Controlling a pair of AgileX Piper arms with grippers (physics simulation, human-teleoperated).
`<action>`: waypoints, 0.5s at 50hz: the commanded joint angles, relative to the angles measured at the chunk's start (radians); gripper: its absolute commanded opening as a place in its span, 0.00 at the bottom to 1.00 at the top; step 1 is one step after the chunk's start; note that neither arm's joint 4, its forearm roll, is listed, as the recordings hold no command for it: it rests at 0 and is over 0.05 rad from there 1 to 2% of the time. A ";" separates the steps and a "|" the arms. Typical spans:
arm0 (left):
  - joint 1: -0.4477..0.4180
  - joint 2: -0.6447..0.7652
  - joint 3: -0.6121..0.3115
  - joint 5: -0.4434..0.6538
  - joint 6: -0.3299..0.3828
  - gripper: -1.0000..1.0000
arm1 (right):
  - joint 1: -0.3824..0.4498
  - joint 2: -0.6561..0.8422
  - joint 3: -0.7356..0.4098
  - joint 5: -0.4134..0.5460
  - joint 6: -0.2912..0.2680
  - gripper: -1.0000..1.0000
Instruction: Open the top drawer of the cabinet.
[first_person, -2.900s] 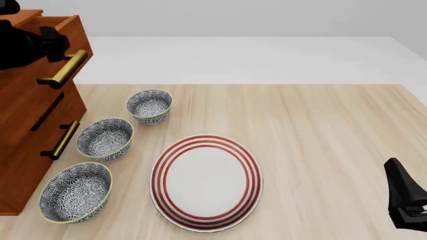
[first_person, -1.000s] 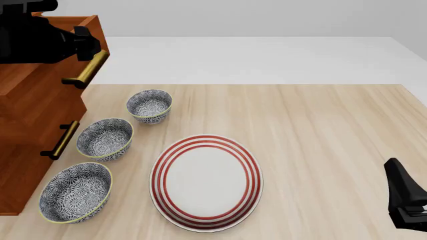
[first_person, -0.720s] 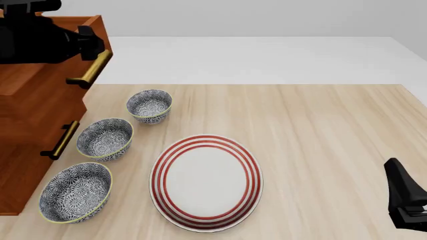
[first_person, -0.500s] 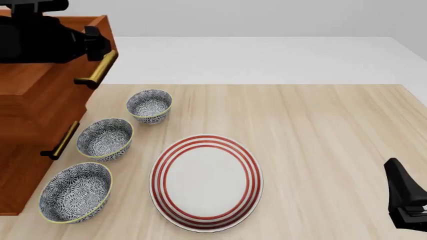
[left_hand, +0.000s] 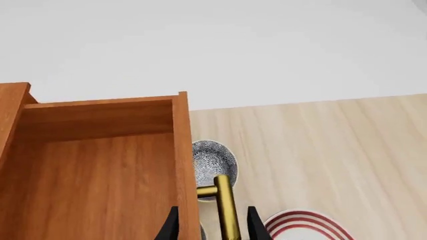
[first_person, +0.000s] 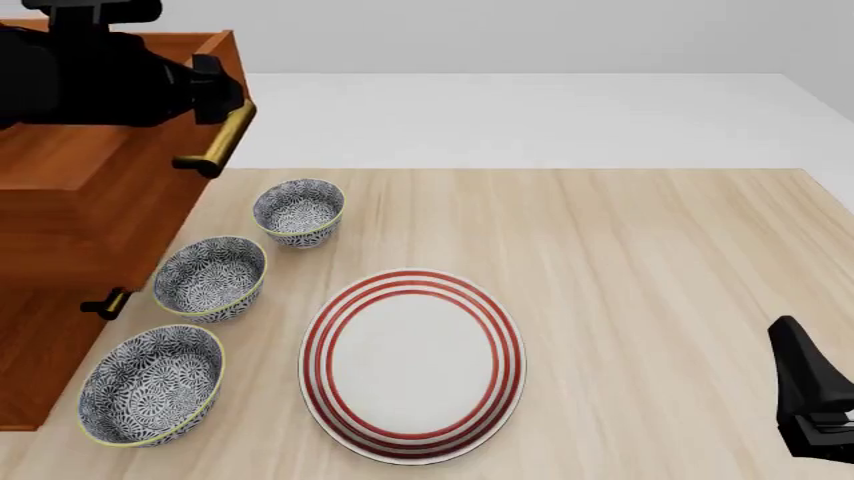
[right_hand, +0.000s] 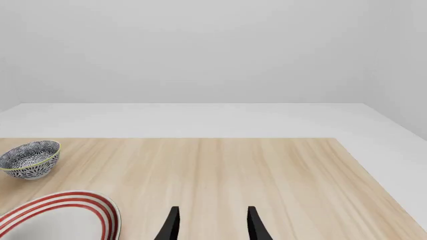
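The top drawer (first_person: 94, 190) of the reddish-brown cabinet (first_person: 34, 350) stands pulled far out over the table's left edge. Its brass bar handle (first_person: 222, 137) faces the table, and its empty inside (left_hand: 100, 170) shows in the left wrist view. My left gripper (first_person: 211, 88) reaches over the drawer front. Its black fingers (left_hand: 172, 227) straddle the handle (left_hand: 227, 210) at full width, with a gap on each side. My right gripper (right_hand: 213, 227) rests open and empty low at the table's near right (first_person: 790, 335).
Three patterned bowls (first_person: 299, 210) (first_person: 210, 275) (first_person: 150, 383) line up beside the cabinet, partly under the drawer's path. A red-striped plate (first_person: 411, 362) lies mid-table. A lower drawer's handle tip (first_person: 104, 303) peeks out below the top drawer.
The top drawer has slid further out to the right, with my left gripper moving along at its handle. It now hides most of the lower handles. The right arm has stayed still.
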 joint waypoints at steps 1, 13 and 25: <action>-0.020 0.041 0.031 0.018 0.031 1.00 | 0.000 0.000 0.000 0.000 0.000 1.00; -0.043 0.038 0.036 0.019 0.029 1.00 | 0.000 0.000 0.000 0.000 0.000 1.00; -0.058 0.032 0.049 0.008 0.020 1.00 | 0.000 0.000 0.000 0.000 0.000 1.00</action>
